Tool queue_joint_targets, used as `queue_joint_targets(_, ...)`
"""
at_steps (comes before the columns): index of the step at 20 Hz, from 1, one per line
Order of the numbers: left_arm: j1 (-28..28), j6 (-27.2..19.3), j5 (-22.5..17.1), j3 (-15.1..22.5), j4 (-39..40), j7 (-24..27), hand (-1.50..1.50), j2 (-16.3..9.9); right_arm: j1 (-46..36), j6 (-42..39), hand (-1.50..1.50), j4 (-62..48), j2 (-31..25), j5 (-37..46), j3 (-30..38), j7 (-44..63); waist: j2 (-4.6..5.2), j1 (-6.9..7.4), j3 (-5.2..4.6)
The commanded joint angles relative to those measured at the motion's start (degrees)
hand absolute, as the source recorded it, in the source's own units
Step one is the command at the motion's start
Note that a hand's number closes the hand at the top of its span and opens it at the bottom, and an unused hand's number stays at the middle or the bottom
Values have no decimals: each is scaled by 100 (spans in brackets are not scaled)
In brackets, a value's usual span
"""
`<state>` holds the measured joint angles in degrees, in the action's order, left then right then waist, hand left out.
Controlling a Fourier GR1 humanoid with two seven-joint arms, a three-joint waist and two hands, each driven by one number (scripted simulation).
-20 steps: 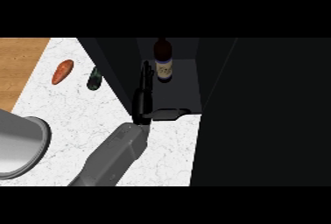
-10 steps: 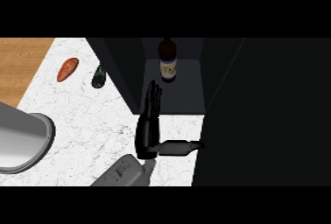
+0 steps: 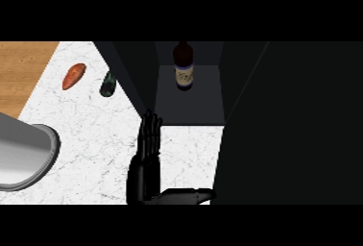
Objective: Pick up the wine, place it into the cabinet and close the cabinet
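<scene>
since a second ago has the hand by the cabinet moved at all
Yes. The hand has drawn back toward the view's lower edge, away from the wine bottle standing inside the cabinet. Its straight fingers now reach only the cabinet's front edge.

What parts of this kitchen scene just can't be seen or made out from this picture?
- Head view: the right half is one dark mass beside the cabinet; nothing shows there, no right hand.
- The wine bottle: its label is too small to read.
- The left hand: its forearm is cut off by the lower edge.
- The grey round object: cut off by the left edge.
</scene>
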<state>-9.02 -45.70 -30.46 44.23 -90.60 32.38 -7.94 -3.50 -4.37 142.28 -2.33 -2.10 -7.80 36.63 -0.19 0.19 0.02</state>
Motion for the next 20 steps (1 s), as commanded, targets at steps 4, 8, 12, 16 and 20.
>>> queue_joint_targets(4, 1029, 426, 127, 94, -1249, 71, -150, -773, 593, -309, -150, 612, -107, -1012, 218, 64, 3, -15, 3)
queue_joint_targets(8, 1070, 1037, -106, -266, -1617, -191, -150, -1421, 392, -307, 150, 764, -64, -745, -328, 609, -1, -20, -4)
queue_joint_targets(12, 1538, 911, 161, 114, -2238, -306, -150, -1580, 567, -582, 150, 529, -88, -730, -413, 374, 1, -15, 1)
queue_joint_targets(16, 1890, 1609, -171, -537, -2375, -86, -150, -2176, 225, -689, 150, 697, -236, -898, -205, 624, 2, -2, -3)
queue_joint_targets(20, 2078, 1717, -166, -632, -2254, 105, -150, -2138, 920, -846, 150, 374, 54, -1207, -738, 366, 4, -17, 0)
